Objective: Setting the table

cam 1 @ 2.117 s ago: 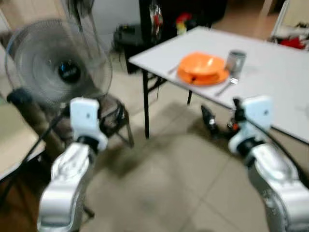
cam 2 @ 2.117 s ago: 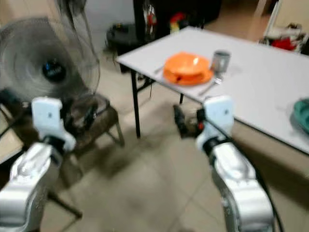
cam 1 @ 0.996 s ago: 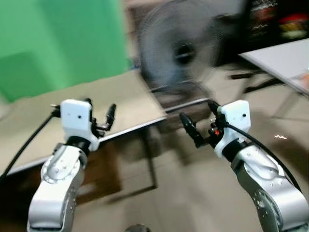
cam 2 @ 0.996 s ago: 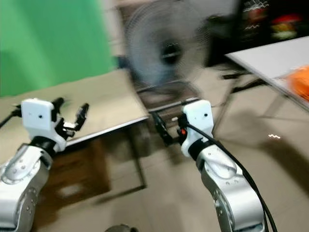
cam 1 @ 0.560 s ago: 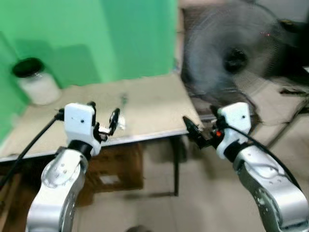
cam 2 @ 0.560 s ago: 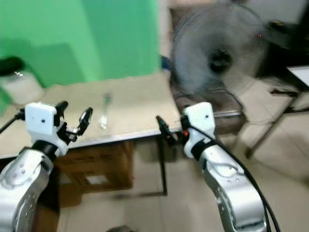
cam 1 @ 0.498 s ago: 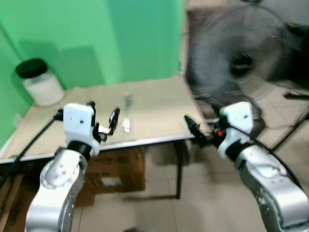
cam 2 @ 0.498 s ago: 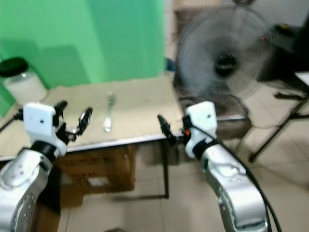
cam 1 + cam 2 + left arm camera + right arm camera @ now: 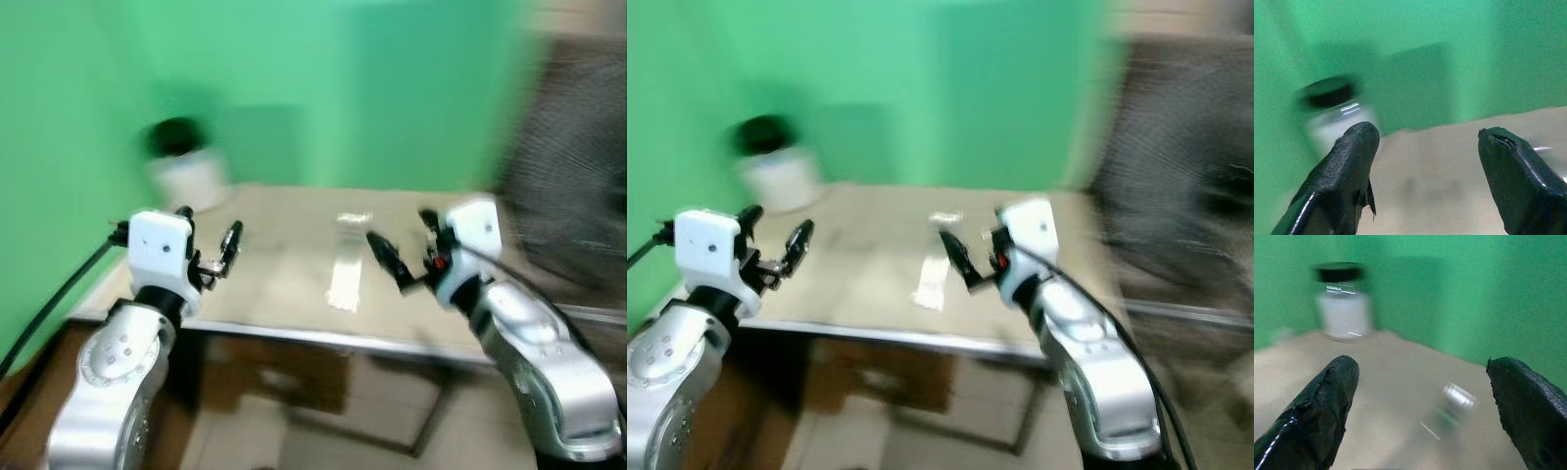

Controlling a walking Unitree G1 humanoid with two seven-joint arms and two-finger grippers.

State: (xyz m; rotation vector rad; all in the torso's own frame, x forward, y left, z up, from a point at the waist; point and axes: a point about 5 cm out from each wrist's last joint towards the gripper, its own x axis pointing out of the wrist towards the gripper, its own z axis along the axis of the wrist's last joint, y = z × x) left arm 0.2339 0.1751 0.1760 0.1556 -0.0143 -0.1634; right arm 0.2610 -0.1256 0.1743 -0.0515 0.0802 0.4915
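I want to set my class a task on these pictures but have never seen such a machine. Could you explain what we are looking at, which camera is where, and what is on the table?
This is a walking humanoid robot with two silver arms. Two pictures come from cameras in its head, looking down over both arms; the other two come from a camera on each wrist, looking out between two black fingers. The left end effector and right end effector are both open and hold nothing. Before them stands a tan table against a green wall. On it lie a blurred silvery piece of cutlery, probably a fork, and at the back a white jar with a black lid.
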